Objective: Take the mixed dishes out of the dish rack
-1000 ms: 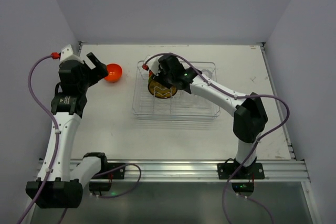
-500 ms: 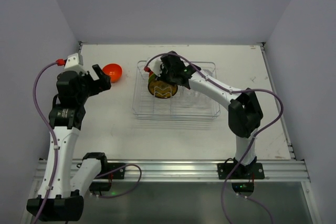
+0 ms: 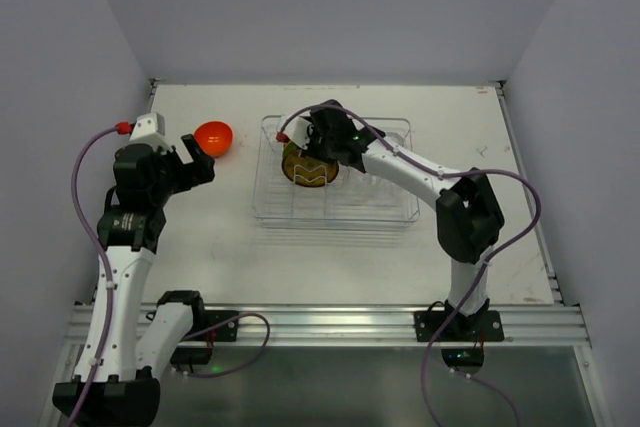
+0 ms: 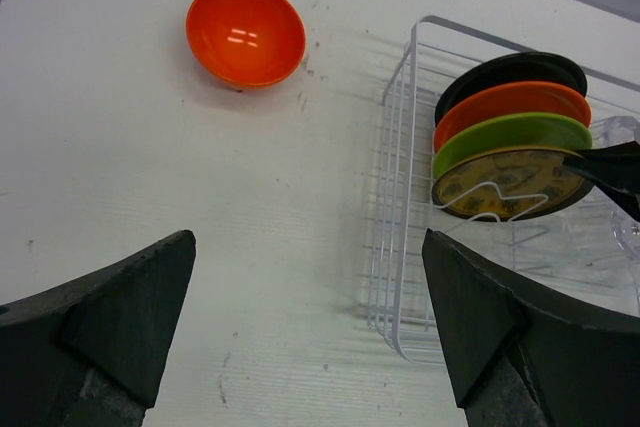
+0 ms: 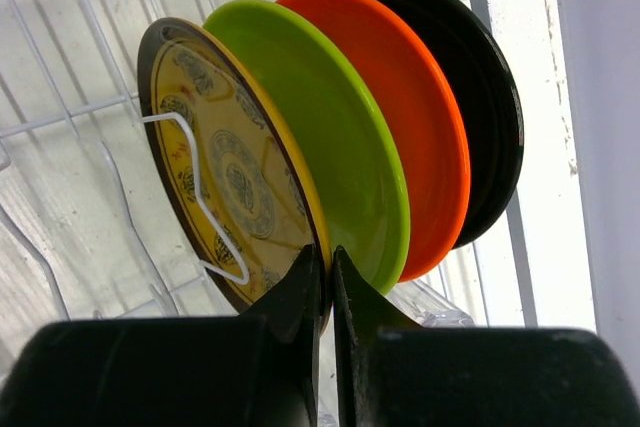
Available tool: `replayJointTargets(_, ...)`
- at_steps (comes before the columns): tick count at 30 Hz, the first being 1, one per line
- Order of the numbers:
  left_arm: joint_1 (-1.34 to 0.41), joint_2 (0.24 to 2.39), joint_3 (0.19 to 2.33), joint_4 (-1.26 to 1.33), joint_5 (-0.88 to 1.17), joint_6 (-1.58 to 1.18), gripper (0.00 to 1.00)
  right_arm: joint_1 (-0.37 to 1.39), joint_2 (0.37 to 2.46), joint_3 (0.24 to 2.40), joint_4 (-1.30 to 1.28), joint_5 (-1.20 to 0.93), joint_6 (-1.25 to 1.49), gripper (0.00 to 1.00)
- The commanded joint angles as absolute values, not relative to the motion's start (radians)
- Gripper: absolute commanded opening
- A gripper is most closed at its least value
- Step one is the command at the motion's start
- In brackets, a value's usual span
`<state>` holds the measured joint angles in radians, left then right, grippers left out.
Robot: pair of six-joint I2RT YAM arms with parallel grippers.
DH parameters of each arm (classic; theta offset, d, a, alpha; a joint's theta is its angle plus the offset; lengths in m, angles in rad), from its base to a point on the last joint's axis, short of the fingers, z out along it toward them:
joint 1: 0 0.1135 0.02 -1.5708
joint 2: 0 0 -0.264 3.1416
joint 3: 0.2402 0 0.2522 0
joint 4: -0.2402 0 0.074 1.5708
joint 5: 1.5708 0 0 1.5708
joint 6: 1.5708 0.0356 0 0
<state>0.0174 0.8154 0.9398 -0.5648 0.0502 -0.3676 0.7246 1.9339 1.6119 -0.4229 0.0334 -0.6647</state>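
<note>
Now, right hand (image 5: 327,259) pinched on the yellow-brown plate (image 5: 230,177) — left hand (image 4: 308,252) wide open, angled down near the orange bowl (image 4: 245,34).

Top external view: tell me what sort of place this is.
Probably a robot test cell, not a kitchen: a white table walled in by plain grey panels, two arms bolted to a metal rail at its near edge, and a dish rack holding a yellow-brown plate.

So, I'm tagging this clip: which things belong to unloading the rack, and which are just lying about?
Job: dish rack, yellow-brown plate (nipped by the right fingers), lime green plate, red-orange plate, black plate, orange bowl.
Not the job: table, metal rail.
</note>
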Motion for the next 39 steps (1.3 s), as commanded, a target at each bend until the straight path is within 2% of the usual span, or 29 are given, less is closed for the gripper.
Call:
replayJointTargets(1,0.014,0.787,0.934,-0.56,0.08,-0.331,1.0,0.732,1.849,1.542,-0.33,-0.021,-0.658,0.0)
replayJointTargets(9,0.014,0.723,0.931,-0.525,0.19,-0.336,1.0,0.735,1.674,1.488,-0.285,-0.014,-0.663,0.0)
replayJointTargets(15,0.014,0.629,0.858,-0.295,0.379,-0.366,1.0,0.732,1.544,1.451,-0.264,0.046,-0.603,0.0)
replayJointTargets(18,0.014,0.626,0.831,-0.186,0.501,-0.403,1.0,0.718,1.476,1.443,-0.271,0.081,-0.444,0.0)
replayJointTargets(23,-0.015,0.702,0.77,0.197,0.699,-0.578,1.0,0.674,1.284,1.388,-0.322,0.008,0.015,0.0)
replayJointTargets(28,-0.141,0.821,0.796,0.307,0.709,-0.598,1.0,0.644,1.177,1.292,-0.327,-0.11,0.268,0.0)
replayJointTargets(35,-0.331,0.893,0.818,0.333,0.657,-0.549,0.99,0.629,1.126,1.238,-0.299,-0.237,0.385,0.0)
replayJointTargets(38,-0.379,0.919,0.827,0.288,0.591,-0.517,0.9,0.627,1.1,1.213,-0.27,-0.264,0.403,0.0)
replayJointTargets(39,-0.394,0.928,0.828,0.273,0.575,-0.512,0.81,0.627,1.091,1.204,-0.265,-0.284,0.405,0.0)
